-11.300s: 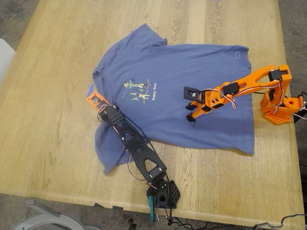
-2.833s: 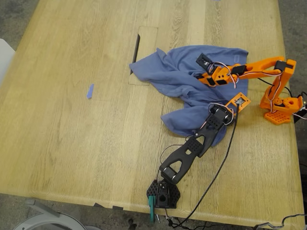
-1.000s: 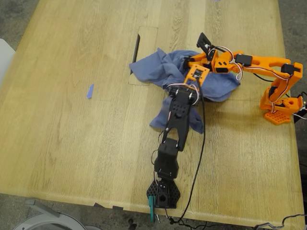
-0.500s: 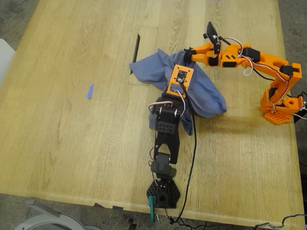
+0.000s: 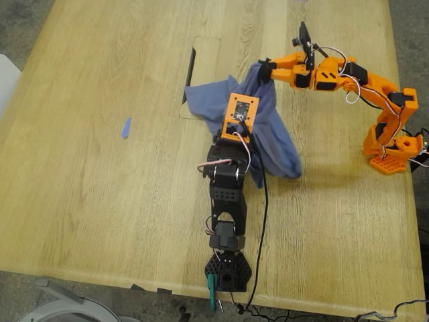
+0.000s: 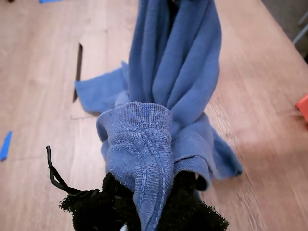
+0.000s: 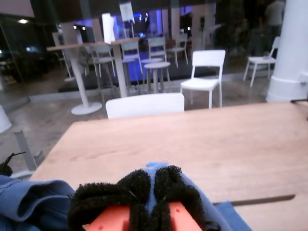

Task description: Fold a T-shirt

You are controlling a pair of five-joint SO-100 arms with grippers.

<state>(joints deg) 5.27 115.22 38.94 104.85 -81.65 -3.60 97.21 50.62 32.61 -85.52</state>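
So the T-shirt (image 5: pixel 271 134) is soft, light and floppy. It's bunched into a rope just off the wooden table's (image 5: pixel 100 201) middle, toward 2 o'clock in the exterior view. I'd say grab hems or the ribbed collar, since thicker edges shouldn't slip. My first gripper (image 6: pixel 144 207) is clenched on that collar, arm reared up. My second gripper (image 7: pixel 147 192) pinches cloth at the bundle's 12 o'clock end, with the arm stretched out and raised.

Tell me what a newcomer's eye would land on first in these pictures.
First, the T-shirt: a bunched slate-blue mass near the middle of the wooden table, lifted into a hanging drape. My second gripper pinches its top edge, while my first gripper clamps a ribbed fold lower down. A blue tape scrap lies towards the exterior view's left.
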